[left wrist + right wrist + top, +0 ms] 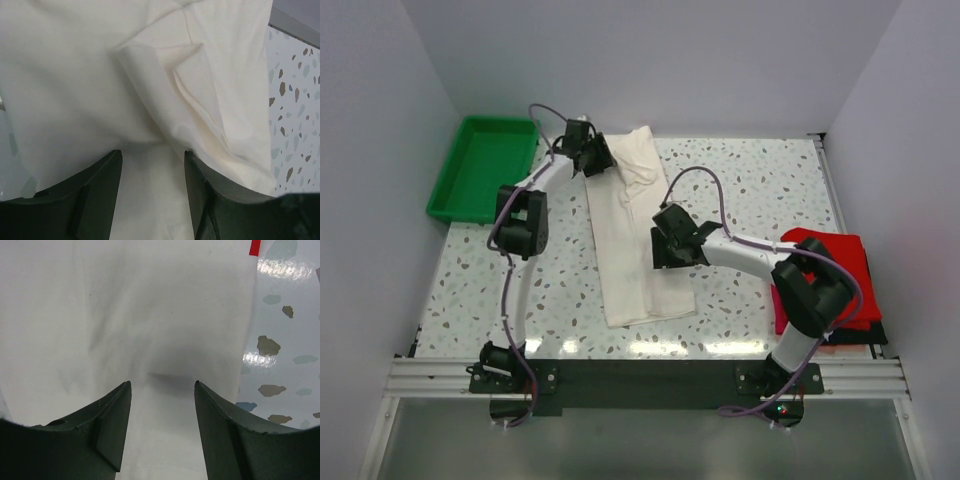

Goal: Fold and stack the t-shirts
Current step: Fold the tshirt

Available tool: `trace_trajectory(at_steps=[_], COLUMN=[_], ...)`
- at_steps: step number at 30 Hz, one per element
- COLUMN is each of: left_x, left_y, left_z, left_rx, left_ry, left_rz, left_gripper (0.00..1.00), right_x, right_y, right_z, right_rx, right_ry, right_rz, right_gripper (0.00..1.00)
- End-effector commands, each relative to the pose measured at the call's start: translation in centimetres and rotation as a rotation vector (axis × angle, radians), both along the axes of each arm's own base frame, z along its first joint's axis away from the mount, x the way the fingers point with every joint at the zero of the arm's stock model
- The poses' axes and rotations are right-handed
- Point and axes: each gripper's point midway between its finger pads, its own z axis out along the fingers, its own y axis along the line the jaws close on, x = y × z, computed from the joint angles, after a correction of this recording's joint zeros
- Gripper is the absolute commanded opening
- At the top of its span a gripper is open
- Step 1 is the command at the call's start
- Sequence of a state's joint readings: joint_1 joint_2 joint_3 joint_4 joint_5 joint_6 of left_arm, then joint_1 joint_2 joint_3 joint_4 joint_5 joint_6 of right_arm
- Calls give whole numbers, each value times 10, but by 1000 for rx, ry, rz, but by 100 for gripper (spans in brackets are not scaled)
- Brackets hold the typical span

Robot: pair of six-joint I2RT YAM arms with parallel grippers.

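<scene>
I see a green tray [480, 165] at the far left corner of the speckled table [760, 190], and a metal rail [650, 375] runs along the near edge.

Spread wide, creased into layered folds mid-cloth: off-white t-shirt [75, 85]. Parted over it, left gripper [152, 156]. Beside the cloth, speckled table [296, 100], bare up to its grey edge.

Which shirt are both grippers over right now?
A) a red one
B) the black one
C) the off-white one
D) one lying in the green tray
C: each wrist view shows open jaws directly above pale cloth, so the left gripper and the right gripper are both over the off-white shirt. The red shirts lie stacked off to the right.
</scene>
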State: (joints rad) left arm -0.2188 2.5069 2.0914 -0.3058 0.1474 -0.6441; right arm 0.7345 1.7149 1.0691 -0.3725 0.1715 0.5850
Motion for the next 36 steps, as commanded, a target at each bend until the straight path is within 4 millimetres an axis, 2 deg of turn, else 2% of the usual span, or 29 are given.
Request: trace_trajectory(at_steps=[1, 2, 3, 4, 5, 6, 8, 9, 10, 11, 12, 13, 14, 15, 16, 17, 18, 19, 20, 21, 24, 26, 28, 36], left_x=[-9, -14, -18, -38, -48, -73, -102, -132, -150, -166, -197, -217, -232, -258, -275, -288, -310, -324, -334, -351, -382, -398, -416, -445], left_y=[-1, -1, 1, 3, 4, 13, 14, 26, 23, 23, 28, 18, 20, 26, 21, 21, 28, 24, 24, 28, 24, 13, 4, -9], left_z=[62, 74, 119, 104, 111, 119, 122, 117, 114, 109, 97, 90, 99, 70, 62, 56, 44, 38, 45, 29, 18, 15, 2, -22], left_rx=[-37, -48, -67, -69, -85, -75, -79, -51, -51, -60, -46, -49, -58, -23, -20, -34, -32, -46, -70, -58, -79, -113, -119, -84], left_ry=[-90, -102, -187, -145, -148, -150, -145, -121, -110, -98, -75, -57, -82, -24, -8, 12, 31, 50, 26, 55, 77, 87, 113, 184], left_rz=[-63, -60, -51, -49, -33, -2, 26, 78, 83, 102, 119, 98, 125, 139, 127, 143, 148, 151, 147, 141, 116, 83, 33, -10], left_gripper=[58, 58, 58, 58, 57, 56, 54, 52, 50, 48, 44, 43, 42, 41, 40, 39, 37, 37, 37, 37, 39, 43, 45, 47], right_x=[-3, -11, -16, -20, -30, -35, -50, -55, -66, -68, -71, -78, -81, -83, -87, -89, -91, -94, -95, -96, -100, -103, -106, -105], right_y=[2, -4, -6, -9, -16, -19, -29, -32, -39, -41, -43, -49, -49, -51, -54, -56, -57, -60, -59, -59, -59, -60, -60, -57], right_z=[23, 18, 18, 23, 15, 13, 9, 9, 1, 8, 9, 4, 8, 7, 4, 3, 5, 1, 1, 2, -2, -6, -9, -12], right_rx=[67, 62, 70, 83, 74, 77, 90, 96, 91, 112, 119, 113, 127, 130, 131, 133, 139, 137, 146, 157, 177, 185, 194, 220], right_ry=[-39, -25, -17, -22, 2, 9, 23, 23, 45, 29, 28, 39, 28, 28, 35, 38, 31, 38, 39, 36, 44, 51, 61, 60], right_rz=[-2, -9, -9, -8, -14, -14, -18, -17, -20, -25, -27, -27, -25, -29, -31, -33, -32, -38, -37, -38, -46, -54, -60, -80], right_gripper=[57, 57, 57, 57, 57, 57, 57, 57, 57, 57, 58, 57, 57, 57, 57, 57, 57, 57, 57, 57, 56, 54, 54, 52])
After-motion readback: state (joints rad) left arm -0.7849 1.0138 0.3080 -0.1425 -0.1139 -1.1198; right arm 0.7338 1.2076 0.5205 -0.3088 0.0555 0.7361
